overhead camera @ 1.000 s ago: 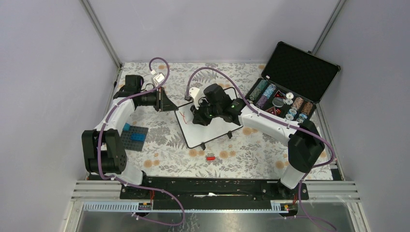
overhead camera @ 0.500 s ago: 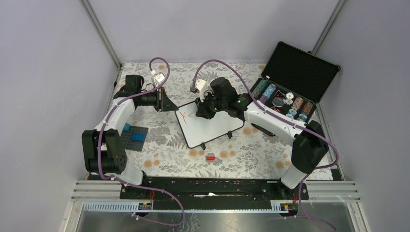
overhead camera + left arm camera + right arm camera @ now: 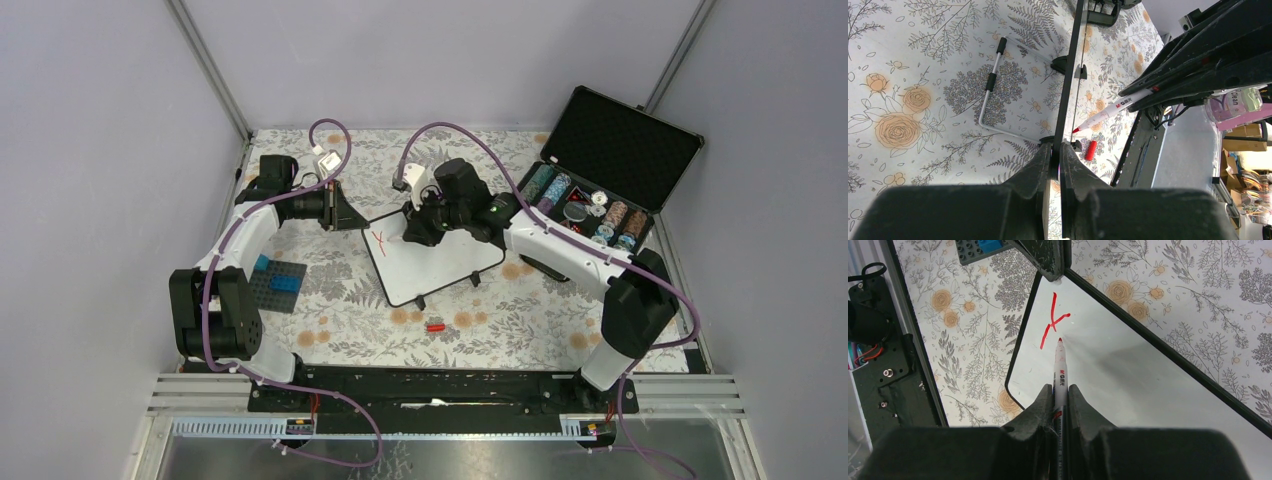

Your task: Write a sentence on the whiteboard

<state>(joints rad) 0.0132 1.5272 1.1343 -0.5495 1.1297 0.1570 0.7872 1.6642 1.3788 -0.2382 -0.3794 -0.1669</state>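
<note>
1. Since a second ago the right arm has drawn its wrist back toward the table's far edge. Over the last half second it has barely shifted.
2. The whiteboard [image 3: 440, 262] sits mid-table, nearer the far edge, turned askew to the table's sides.
3. I see the left gripper [image 3: 1055, 150] clamped shut on the whiteboard's rim at its far-left corner, fingers pinching the thin black edge from both sides.
4. The right gripper [image 3: 1060, 390] is closed tight around a marker [image 3: 1060, 372], whose barrel runs out between the fingers with the red tip pointing forward.
5. The tip hangs over the whiteboard's left part, just beside a red mark [image 3: 1053, 322] of crossing strokes. That mark is the only writing on the white surface.
6. From the left wrist view the tip looks to be right at the surface. I cannot tell whether it touches.
7. A red cap [image 3: 435, 326] lies on the cloth, near the whiteboard's near edge.
8. An open black case [image 3: 610, 165] of chips stands at the far-right corner.
9. A dark brick plate [image 3: 277, 283] lies toward the left edge.
</note>
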